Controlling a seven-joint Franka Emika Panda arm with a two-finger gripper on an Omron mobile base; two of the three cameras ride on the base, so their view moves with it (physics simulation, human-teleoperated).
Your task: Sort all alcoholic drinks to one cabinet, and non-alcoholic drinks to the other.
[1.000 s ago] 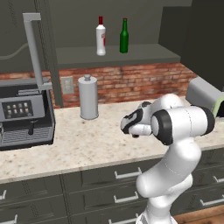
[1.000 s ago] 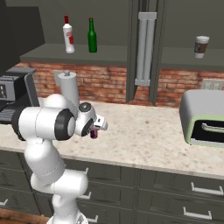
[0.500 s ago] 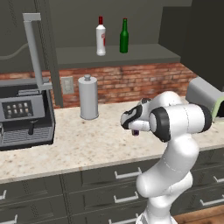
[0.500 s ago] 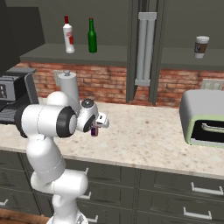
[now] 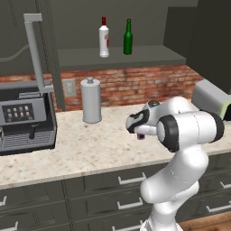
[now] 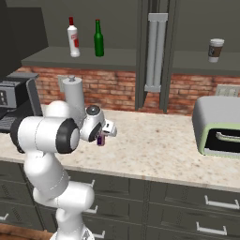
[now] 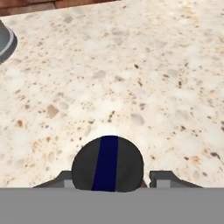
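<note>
Hand (image 6: pixel 101 137) around tiny purple bottle (image 6: pixel 100 139), dark cap, above speckled counter (image 6: pixel 159 145)

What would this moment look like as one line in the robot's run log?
phase: carrying | gripper: shut on purple bottle, above counter | coffee cup: right cabinet shelf | white bottle, green bottle: left cabinet shelf

Two base cameras and one hand camera are covering the counter.
Both base views are looking forward and down from behind, sharing the speckled counter (image 5: pixel 90 144); the hand view is staring closely down at it.
</note>
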